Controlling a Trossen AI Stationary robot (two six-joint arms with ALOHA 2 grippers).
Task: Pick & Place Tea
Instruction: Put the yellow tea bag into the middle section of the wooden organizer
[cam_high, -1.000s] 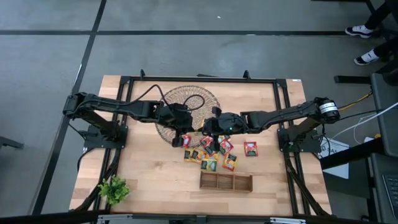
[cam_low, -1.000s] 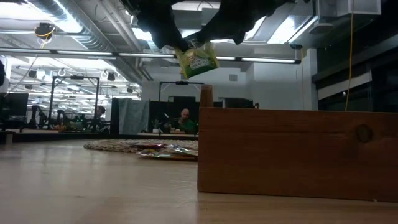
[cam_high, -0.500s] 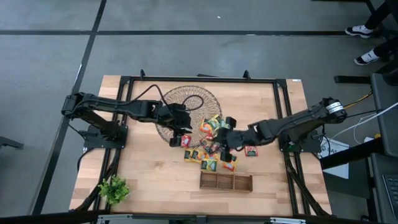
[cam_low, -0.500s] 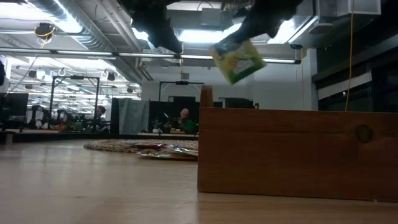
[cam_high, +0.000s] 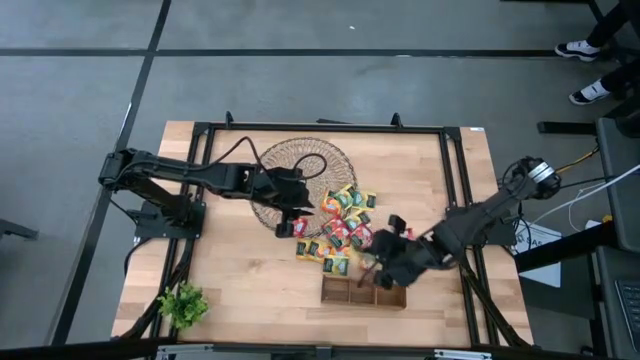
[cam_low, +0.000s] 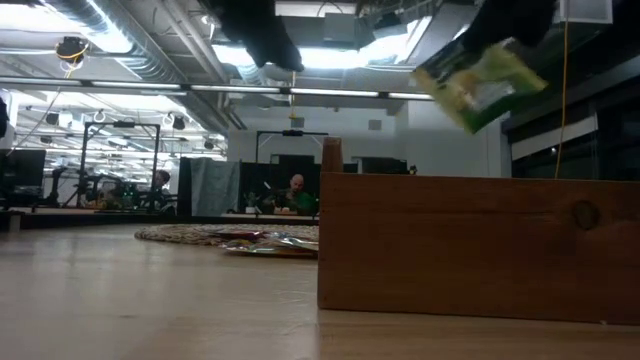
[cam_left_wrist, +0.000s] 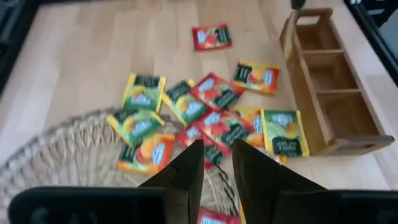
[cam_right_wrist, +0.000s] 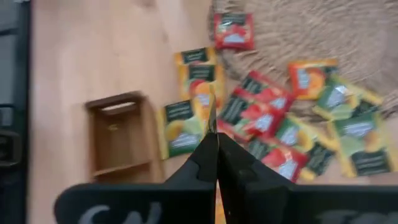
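Tea sachets (cam_high: 340, 228), small flat squares in red, yellow and green, mostly lie loose on your wooden table (cam_high: 230, 280); the wooden three-compartment tray (cam_left_wrist: 323, 87) looks empty, right gripper (cam_high: 385, 272) pinching one sachet above it, left gripper (cam_high: 292, 225) slightly open

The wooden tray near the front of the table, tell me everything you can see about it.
The wooden tray is a narrow box of light brown wood with visible grain, split by two dividers into three compartments. In the left wrist view all three look empty. It lies flat on the table, just in front of the scattered tea sachets. The right gripper hangs over its right end, shut on a green sachet that is not yet inside. Another green sachet, on the table, touches the tray's back side.
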